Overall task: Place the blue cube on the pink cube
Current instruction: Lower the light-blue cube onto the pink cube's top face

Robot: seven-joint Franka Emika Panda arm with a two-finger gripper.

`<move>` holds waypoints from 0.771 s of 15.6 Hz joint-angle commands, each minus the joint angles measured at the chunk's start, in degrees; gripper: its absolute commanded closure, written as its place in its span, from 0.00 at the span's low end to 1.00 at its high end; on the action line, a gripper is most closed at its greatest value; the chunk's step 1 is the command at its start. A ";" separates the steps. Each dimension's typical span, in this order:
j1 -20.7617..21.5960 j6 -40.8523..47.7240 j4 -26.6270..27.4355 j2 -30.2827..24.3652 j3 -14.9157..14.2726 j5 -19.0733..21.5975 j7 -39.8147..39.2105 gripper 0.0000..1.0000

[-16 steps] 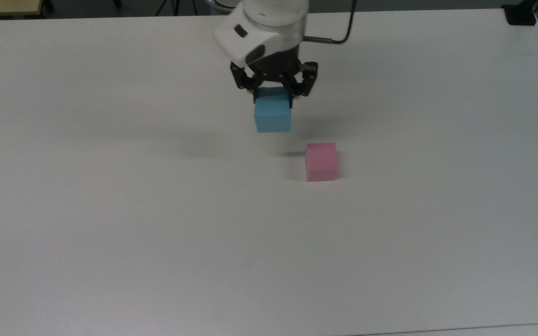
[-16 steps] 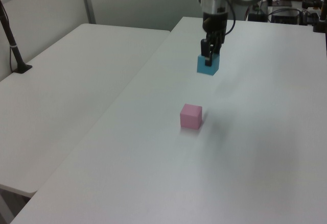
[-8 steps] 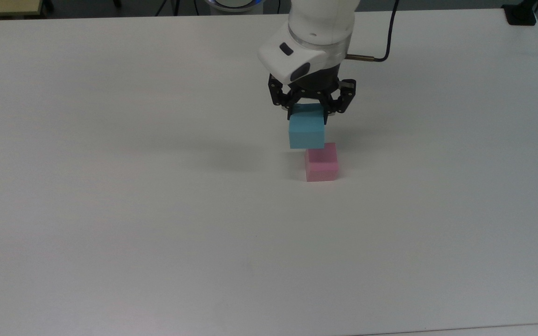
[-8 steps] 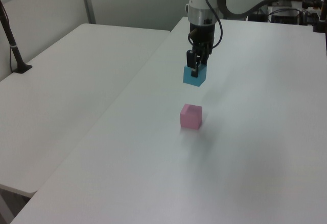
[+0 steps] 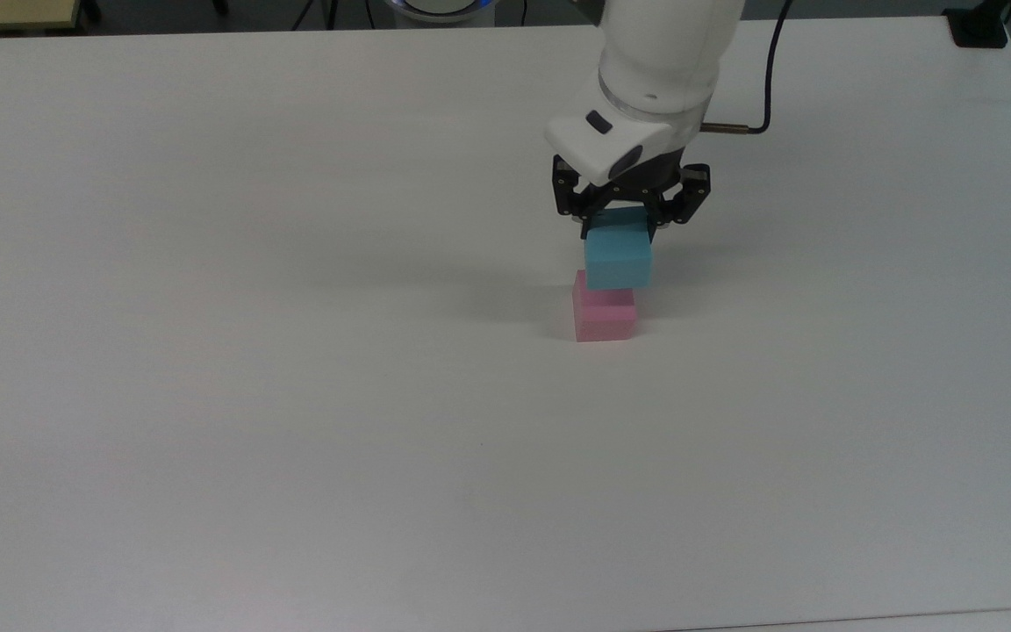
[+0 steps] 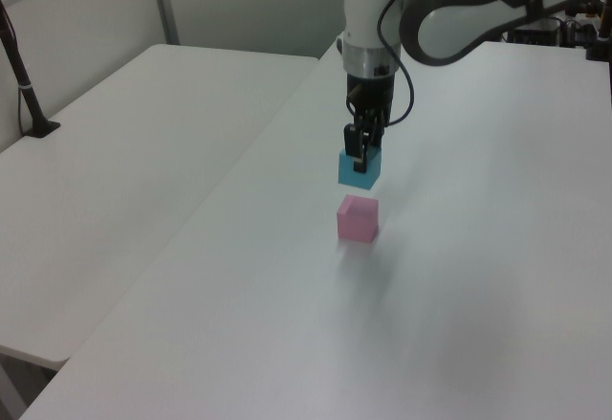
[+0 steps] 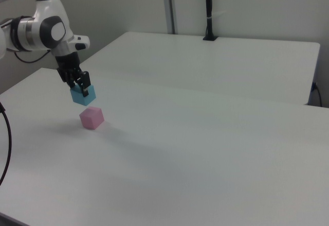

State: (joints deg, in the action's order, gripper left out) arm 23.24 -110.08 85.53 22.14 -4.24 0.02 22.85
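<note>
My gripper (image 5: 628,219) (image 6: 360,160) (image 7: 81,88) is shut on the blue cube (image 5: 617,256) (image 6: 358,170) (image 7: 84,97) and holds it in the air. The pink cube (image 5: 604,314) (image 6: 357,218) (image 7: 92,118) rests on the white table (image 5: 295,395). In the left view the blue cube hangs a short way above the pink cube with a clear gap between them. In the top view the blue cube overlaps the pink cube's far edge.
A second white table (image 6: 124,143) (image 7: 221,61) adjoins this one. A black post (image 6: 24,85) (image 7: 209,10) stands clamped on that table. A black cable (image 5: 764,79) runs from the arm's wrist. Wide free table surface lies all around the cubes.
The gripper has carried the blue cube toward the top view's right and nearer the pink cube, from beside it to above it.
</note>
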 commanded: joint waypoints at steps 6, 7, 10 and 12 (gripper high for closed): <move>1.98 -1.80 -0.98 4.13 -0.68 -3.44 2.20 0.52; 2.16 -2.58 -0.98 4.40 -0.68 -3.62 2.46 0.52; 2.16 -3.56 -0.72 4.49 -0.68 -3.71 3.08 0.52; 2.16 -3.56 -0.72 4.58 -0.68 -3.80 3.08 0.47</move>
State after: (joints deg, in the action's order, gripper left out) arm 24.62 -113.14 85.53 26.48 -4.29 -2.85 24.46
